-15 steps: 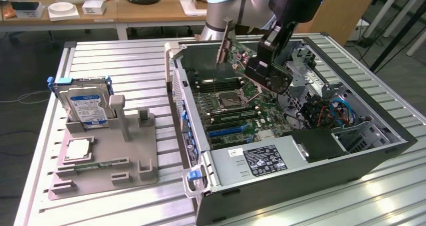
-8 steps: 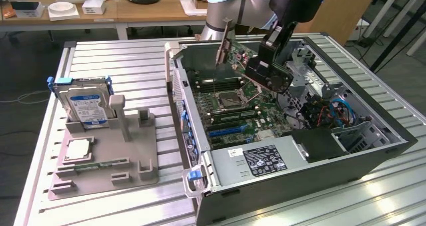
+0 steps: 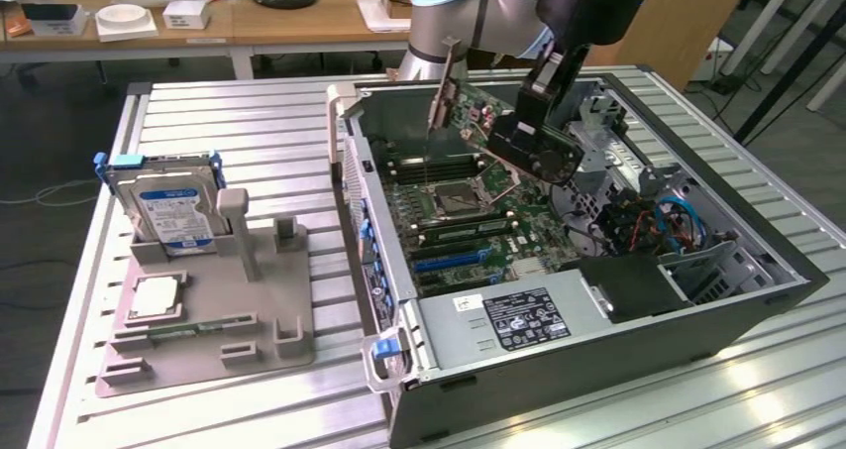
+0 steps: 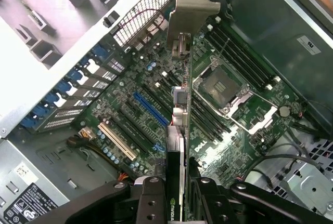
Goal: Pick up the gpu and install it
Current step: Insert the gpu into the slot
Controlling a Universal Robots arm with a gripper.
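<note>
Gpu (image 4: 179,104) sits clamped edge-on between the gripper's (image 4: 175,193) fingers (image 4: 150,195). Its metal bracket (image 4: 192,11) points away from them, over the motherboard (image 4: 130,86).

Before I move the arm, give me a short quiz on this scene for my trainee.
1. True or false: the graphics card is already seated in the motherboard.
2. Where does the hard drive stand? A) inside the computer case B) in the grey holder outside the case, at the exterior view's left C) flat on the motherboard
3. Short answer: what is the gripper clamped on?
Key: 1 false, it hangs tilted above the board. 2 B. 3 the graphics card.
</note>
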